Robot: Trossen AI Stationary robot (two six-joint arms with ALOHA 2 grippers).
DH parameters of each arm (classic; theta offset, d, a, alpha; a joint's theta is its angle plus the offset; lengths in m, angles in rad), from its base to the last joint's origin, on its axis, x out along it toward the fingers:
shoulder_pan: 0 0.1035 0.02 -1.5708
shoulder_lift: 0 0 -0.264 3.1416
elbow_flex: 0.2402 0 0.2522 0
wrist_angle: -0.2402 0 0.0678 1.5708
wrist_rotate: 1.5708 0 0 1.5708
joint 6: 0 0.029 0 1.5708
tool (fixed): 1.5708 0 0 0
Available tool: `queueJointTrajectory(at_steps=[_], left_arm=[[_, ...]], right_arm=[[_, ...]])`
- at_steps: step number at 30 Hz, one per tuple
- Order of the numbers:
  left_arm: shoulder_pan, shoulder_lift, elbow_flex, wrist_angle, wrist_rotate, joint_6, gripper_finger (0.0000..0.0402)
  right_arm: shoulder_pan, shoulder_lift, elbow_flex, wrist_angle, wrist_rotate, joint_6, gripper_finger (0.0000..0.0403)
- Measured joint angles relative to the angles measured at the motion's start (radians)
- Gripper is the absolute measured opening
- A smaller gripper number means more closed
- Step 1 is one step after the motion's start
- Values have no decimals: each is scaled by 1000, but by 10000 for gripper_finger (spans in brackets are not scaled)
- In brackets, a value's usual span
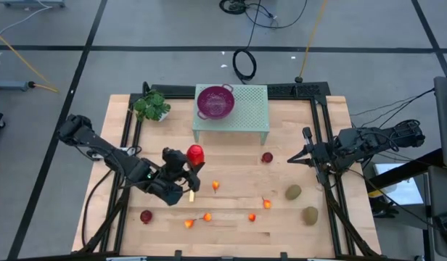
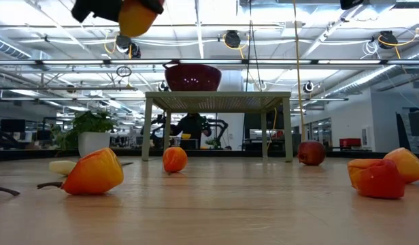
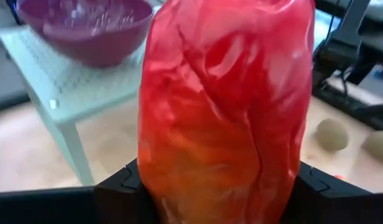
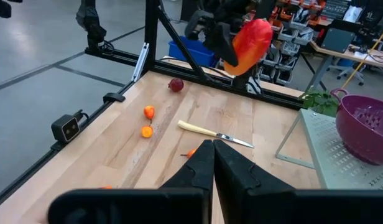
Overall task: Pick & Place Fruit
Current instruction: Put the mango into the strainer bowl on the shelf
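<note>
The left claw [image 1: 189, 165] grips the red-yellow mango [image 1: 195, 154] between its fingers [image 3: 117, 186] and holds it raised above the tabletop [image 1: 231, 232], short of the purple colander [image 1: 215, 100] on the pale green stand [image 1: 252, 109]. The right claw [image 4: 213, 146] is closed and empty at the right side. Two kiwis [image 1: 293, 192], two dark red balls [image 1: 267, 157] and small orange fruits [image 1: 215, 185] lie scattered on the tabletop near a yellow-handled knife [image 4: 210, 132].

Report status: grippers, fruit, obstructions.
Left gripper shut on mango, lifted above table. Right gripper shut, empty, parked at right edge. Purple colander on green stand; path looks clear.
</note>
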Motion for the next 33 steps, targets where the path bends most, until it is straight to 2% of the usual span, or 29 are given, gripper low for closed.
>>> queueJointTrajectory(at_steps=[6, 13, 16, 19, 25, 29, 33], left_arm=[[55, 0, 0, 59, 0, 215, 211], [85, 0, 0, 95, 57, 243, 225], [87, 0, 0, 132, 73, 198, 216], [110, 0, 0, 190, 94, 75, 210], [190, 0, 0, 347, 279, -128, 213], [250, 0, 1, 458, 316, -158, 215], [319, 0, 55, 478, 343, -111, 216]], right_arm=[[0, 0, 0, 0, 0, 0, 4], [0, 0, 0, 0, 0, 0, 4], [0, 0, 0, 0, 0, 0, 4], [0, 0, 0, 0, 0, 0, 4], [0, 0, 0, 0, 0, 0, 4], [0, 0, 0, 0, 0, 0, 4], [0, 0, 0, 0, 0, 0, 4]])
